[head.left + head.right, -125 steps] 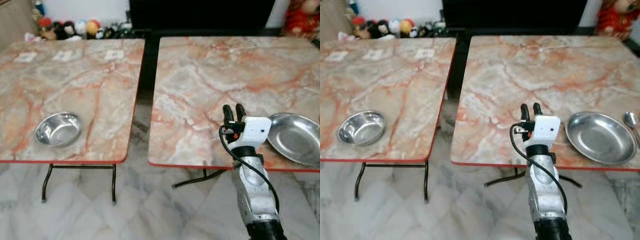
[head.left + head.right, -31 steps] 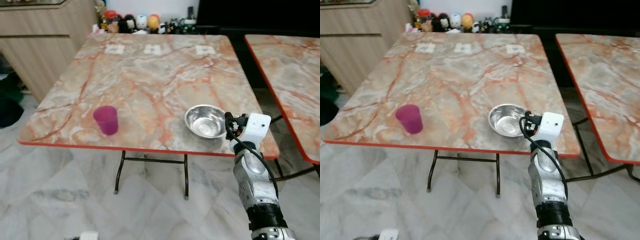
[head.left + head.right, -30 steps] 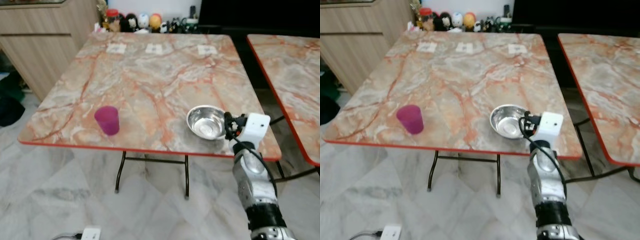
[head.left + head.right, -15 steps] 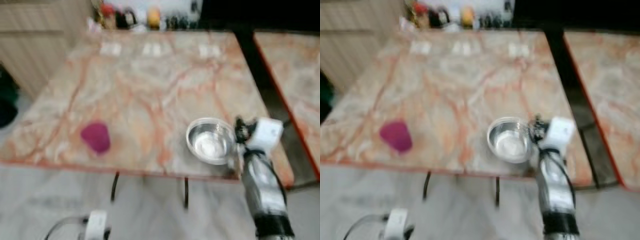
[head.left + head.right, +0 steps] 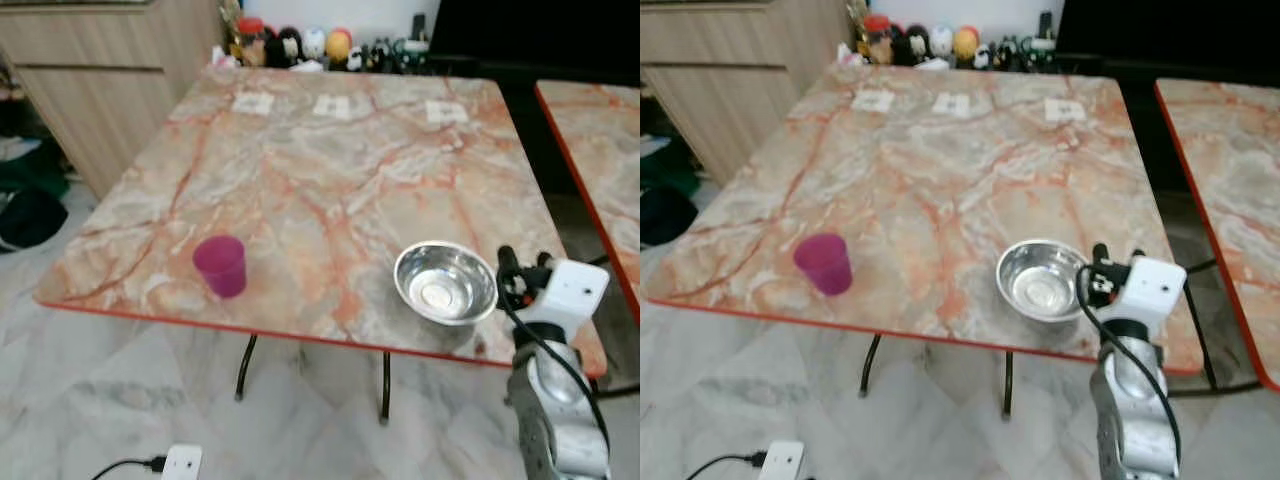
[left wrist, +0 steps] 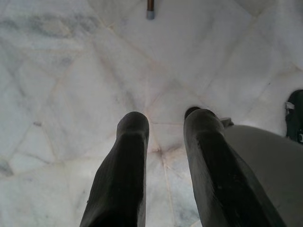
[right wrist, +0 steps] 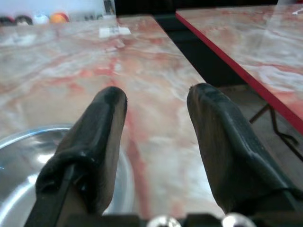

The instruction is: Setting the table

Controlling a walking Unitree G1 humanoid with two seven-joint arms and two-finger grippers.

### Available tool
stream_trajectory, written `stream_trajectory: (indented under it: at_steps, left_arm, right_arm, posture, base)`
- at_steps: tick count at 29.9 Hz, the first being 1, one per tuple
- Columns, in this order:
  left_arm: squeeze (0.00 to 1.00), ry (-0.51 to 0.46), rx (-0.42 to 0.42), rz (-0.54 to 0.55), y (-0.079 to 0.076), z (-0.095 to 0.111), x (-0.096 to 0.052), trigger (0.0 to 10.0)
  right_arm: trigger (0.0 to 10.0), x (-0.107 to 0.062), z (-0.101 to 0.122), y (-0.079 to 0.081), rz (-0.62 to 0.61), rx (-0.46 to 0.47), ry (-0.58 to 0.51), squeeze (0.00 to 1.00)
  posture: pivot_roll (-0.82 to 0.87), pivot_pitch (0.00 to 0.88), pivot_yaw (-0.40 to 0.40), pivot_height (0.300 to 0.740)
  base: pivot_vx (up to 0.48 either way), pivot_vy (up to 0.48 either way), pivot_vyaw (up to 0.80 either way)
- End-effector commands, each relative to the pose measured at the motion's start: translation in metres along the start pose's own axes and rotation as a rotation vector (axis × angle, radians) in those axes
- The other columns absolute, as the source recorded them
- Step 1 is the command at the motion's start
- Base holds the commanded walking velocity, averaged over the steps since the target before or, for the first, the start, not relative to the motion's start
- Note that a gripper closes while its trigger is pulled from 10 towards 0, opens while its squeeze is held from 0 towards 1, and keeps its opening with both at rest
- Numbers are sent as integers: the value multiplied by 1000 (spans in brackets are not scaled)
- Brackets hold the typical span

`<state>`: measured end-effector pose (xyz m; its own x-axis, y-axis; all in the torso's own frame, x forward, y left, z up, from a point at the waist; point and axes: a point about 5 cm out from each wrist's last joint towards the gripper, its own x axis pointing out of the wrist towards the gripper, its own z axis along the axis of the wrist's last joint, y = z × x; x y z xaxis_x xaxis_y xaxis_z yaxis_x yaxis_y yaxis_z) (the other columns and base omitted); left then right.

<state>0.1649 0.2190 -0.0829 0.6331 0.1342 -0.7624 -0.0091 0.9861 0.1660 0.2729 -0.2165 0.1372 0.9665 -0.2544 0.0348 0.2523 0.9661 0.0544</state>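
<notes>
A steel bowl (image 5: 445, 283) stands near the front right corner of the marble table (image 5: 330, 170); its rim also shows low in the right wrist view as the bowl (image 7: 19, 189). A pink cup (image 5: 220, 265) stands upright near the front left edge. My right gripper (image 5: 523, 265) hovers just right of the bowl's rim, open, with nothing between its fingers (image 7: 106, 123). My left gripper (image 6: 165, 120) hangs open over the marble floor, holding nothing.
A second marble table (image 5: 600, 130) stands to the right across a dark gap. Several small toys (image 5: 300, 45) line the far edge, with paper cards (image 5: 335, 106) in front of them. A wooden cabinet (image 5: 90, 90) is at the left. My left gripper's white housing shows above the floor.
The view has swung from the right table with the plate to the left table, and the blur has cleared. My right gripper stays open beside the bowl.
</notes>
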Motion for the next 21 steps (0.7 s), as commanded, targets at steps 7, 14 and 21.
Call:
stream_trajectory:
  at_steps: [7,14,21]
  left_arm:
    - [0,18,14,-3,0,-3,-1,10000]
    - [0,13,1,8,0,-3,-1,10000]
    - [0,15,6,6,0,-4,-1,10000]
  right_arm:
    - [10000,7,-25,5,107,69,280,0]
    - [10000,10,-29,12,133,113,309,0]
    - [10000,15,-18,14,156,160,276,0]
  posture:
    - [-34,128,-7,740]
    - [-25,119,-10,740]
    - [-26,115,-8,740]
  base:
    - [0,0,0]
    - [0,0,0]
    - [0,0,0]
